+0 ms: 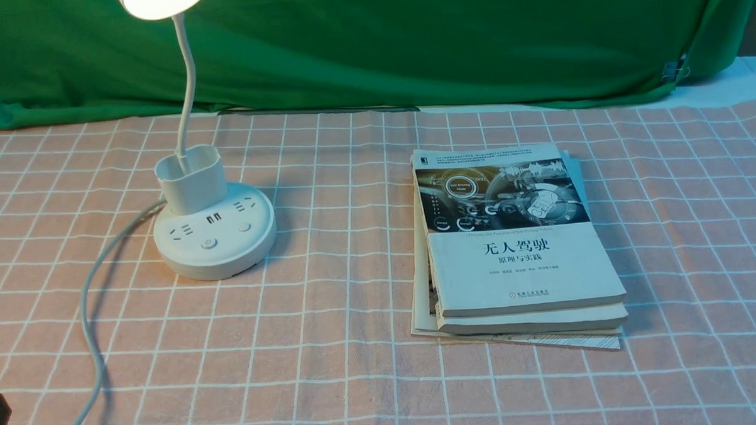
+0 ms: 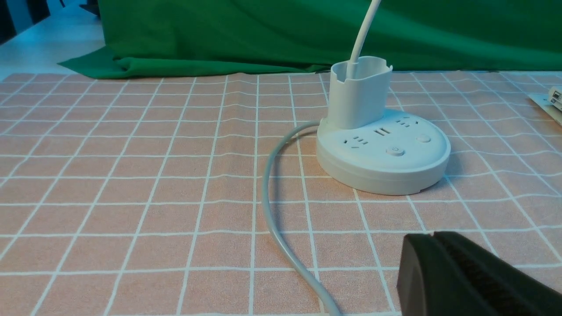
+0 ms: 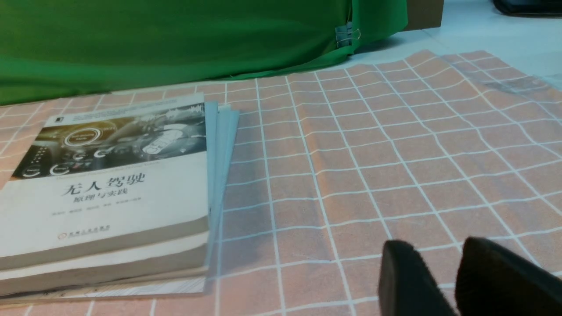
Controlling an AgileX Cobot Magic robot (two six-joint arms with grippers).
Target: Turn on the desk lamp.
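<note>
Lamp (image 1: pixel 215 234) lit, left of surface's (image 1: pixel 333 377) centre; books (image 1: pixel 524 251) stacked right; left end effector (image 2: pixel 432 237) closed, empty; right end effector (image 3: pixel 434 245) slightly parted.

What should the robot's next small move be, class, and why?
Probably none beyond keeping both arms back: the desk lamp's head already glows, so pressing the power button again might switch it off. The left fingers are together, away from the lamp base.
</note>
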